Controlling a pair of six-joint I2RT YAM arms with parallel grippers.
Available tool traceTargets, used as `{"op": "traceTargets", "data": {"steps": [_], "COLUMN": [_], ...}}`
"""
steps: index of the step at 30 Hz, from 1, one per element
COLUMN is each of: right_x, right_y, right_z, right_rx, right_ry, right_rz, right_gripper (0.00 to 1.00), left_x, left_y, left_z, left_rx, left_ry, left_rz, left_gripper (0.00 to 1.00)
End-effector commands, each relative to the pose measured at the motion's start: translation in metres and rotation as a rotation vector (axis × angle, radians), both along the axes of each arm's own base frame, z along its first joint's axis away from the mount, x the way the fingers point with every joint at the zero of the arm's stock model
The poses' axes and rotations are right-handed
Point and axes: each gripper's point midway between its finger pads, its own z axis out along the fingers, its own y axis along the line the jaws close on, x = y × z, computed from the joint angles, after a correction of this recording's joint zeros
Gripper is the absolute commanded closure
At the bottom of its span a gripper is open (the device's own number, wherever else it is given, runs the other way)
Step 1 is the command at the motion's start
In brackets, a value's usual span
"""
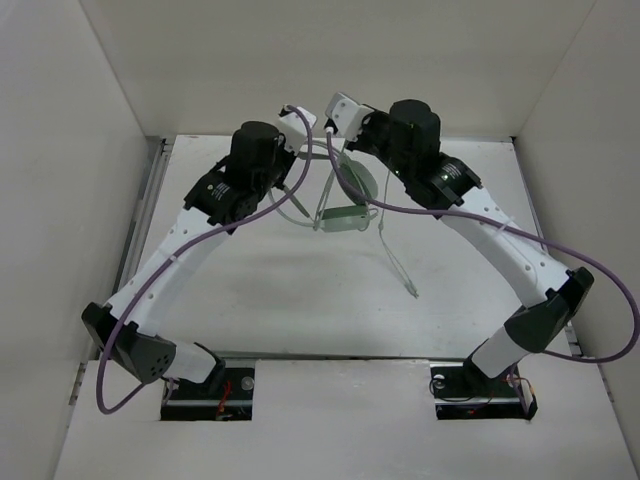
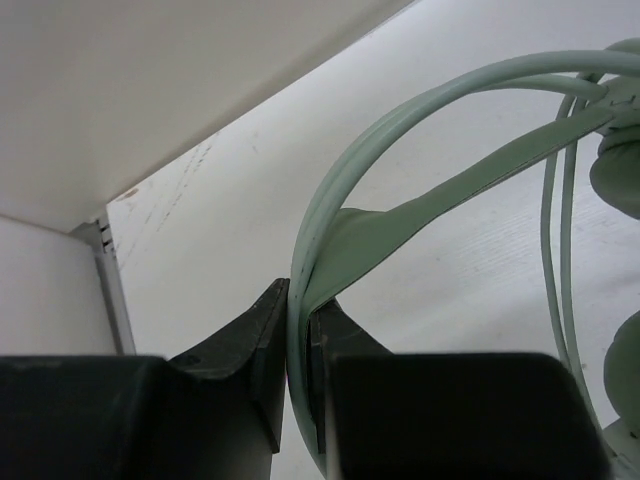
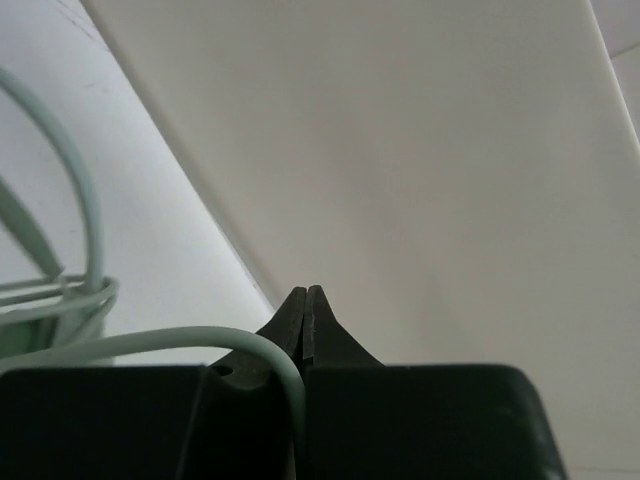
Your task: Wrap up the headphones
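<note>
Seen from above, the left arm (image 1: 170,255) rises from its base at the near edge of the table (image 1: 250,300) and leans inward toward the middle of the far edge. The right arm (image 1: 500,235) mirrors it from the other side, so the two wrists nearly meet above the far half of the table. The left gripper (image 2: 298,312) is clamped on the thin headband (image 2: 330,210) of the headphones (image 1: 355,185), its two dark fingers pressed against the pale green tube from either side. The headband arcs up and away to the right, toward an earcup (image 2: 622,165) at the edge of that view. The right gripper (image 3: 305,300) has its fingertips pressed together with no gap. The pale cable (image 3: 150,342) curves over its left finger and runs down into the seam between the fingers, so it appears pinched there. The headphones sit between the two wrists, near the middle of the far edge. From them the cable trails toward the near right and ends on the bare table, well short of the near edge. Thick purple cables (image 1: 605,290) loop off both arms, one crossing in front of the headphones. White walls (image 1: 60,150) stand along the left, far and right edges.
</note>
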Motion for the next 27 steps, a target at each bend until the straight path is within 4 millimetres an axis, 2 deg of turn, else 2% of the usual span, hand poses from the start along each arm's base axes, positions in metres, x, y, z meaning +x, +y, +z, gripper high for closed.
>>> {"op": "traceTargets", "data": {"steps": [1,5,8,10,13,20,27], "right_x": [0.024,0.033,0.034,0.031,0.021,-0.034,-0.097], "right_y": [-0.025,-0.032,-0.030,-0.025,-0.015,0.024,0.054], "right_z": [0.013,-0.025,-0.043,-0.047,-0.043,-0.028,-0.028], "right_rx": [0.066,0.106,0.181,0.247,0.363,0.672,0.875], "right_ry": [-0.080,0.024,0.123,0.192,0.296,0.657,1.019], "right_rz": [-0.110,-0.101,-0.067,-0.026,0.064,0.394,0.681], "right_gripper": [1.00,0.97,0.96,0.96,0.94,0.90,0.84], "left_x": [-0.021,-0.033,-0.047,-0.057,-0.072,-0.091,-0.088], "left_y": [-0.008,-0.014,-0.023,-0.030,-0.041,-0.057,-0.059], "left_z": [0.063,0.098,0.122,0.135,0.148,0.180,0.224], "left_rx": [-0.186,-0.296,-0.375,-0.428,-0.514,-0.635,-0.758], "left_ry": [-0.084,-0.119,-0.130,-0.123,-0.083,-0.037,-0.074], "left_rz": [-0.059,-0.105,-0.164,-0.211,-0.285,-0.395,-0.415], "left_gripper": [1.00,1.00,1.00,1.00,1.00,1.00,0.99]}}
